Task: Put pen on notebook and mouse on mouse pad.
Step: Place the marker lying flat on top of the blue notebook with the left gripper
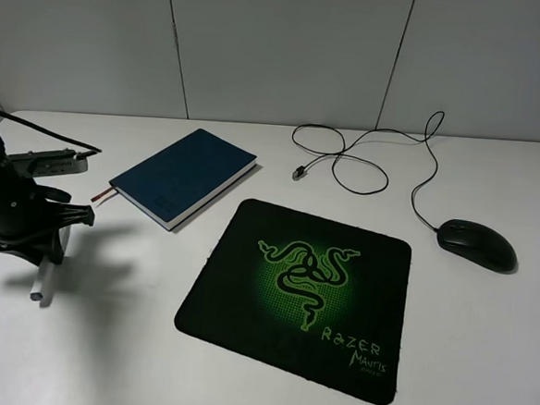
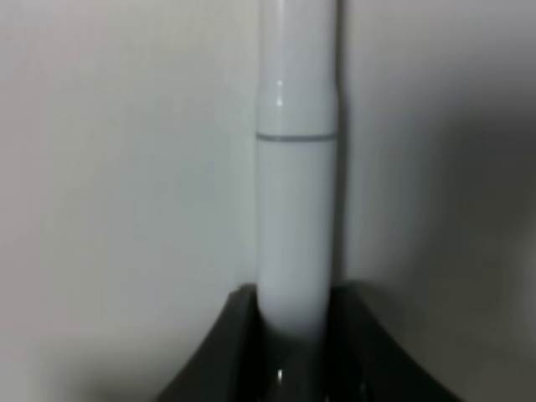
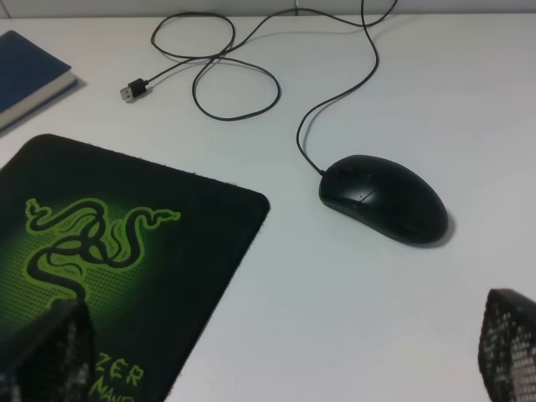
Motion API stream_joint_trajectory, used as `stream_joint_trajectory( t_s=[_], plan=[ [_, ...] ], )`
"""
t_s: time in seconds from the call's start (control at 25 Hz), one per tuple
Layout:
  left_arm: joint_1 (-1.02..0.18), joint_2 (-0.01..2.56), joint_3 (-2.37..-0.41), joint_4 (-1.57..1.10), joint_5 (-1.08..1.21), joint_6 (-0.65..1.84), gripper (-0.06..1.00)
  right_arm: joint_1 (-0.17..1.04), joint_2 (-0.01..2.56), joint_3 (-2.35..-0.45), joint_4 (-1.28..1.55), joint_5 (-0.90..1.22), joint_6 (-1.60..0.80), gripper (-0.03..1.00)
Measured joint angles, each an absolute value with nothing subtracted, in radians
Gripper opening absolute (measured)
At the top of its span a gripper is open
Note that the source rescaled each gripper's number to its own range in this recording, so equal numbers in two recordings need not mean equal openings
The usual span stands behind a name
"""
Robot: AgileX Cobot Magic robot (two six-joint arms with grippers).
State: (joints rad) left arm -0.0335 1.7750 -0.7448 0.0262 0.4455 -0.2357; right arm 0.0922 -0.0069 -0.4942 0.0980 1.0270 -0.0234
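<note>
The left gripper (image 2: pixel 297 343) is in the pen step of the task. The white pen (image 2: pixel 297 193) runs straight out from between its dark fingers, which press close on both sides, so it seems clamped on the pen, though the left wrist view is blurred. Whether the pen's far end rests on the table (image 1: pixel 482 347) or hangs just clear of it cannot be told. The dark blue notebook (image 1: pixel 184 176) lies ahead of this gripper and toward the middle of the table, well apart from it, with nothing on its cover. The next move calls for carrying the pen across and laying it flat on that cover. The right gripper (image 3: pixel 276 356) is wide open and holds nothing. Only its two fingertips show, and the arm itself is out of the high view. The black mouse (image 3: pixel 383 198) sits ahead of it on bare table, beside the mouse pad (image 1: pixel 301 293) but not touching it.
</note>
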Motion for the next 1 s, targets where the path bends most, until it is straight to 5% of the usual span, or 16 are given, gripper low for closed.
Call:
stream_joint_trajectory(
  t_s=[0.44,1.0],
  plan=[
    [-0.034,1.480,-0.758,0.025,0.657,-0.162,0.00,0.092,-0.007,-0.494,0.098,1.027,-0.023,1.00],
    [-0.041,1.545,-1.137,-0.068,1.018,0.105,0.00,0.092,-0.007,-0.494,0.098,1.027,-0.023,1.00]
  ],
)
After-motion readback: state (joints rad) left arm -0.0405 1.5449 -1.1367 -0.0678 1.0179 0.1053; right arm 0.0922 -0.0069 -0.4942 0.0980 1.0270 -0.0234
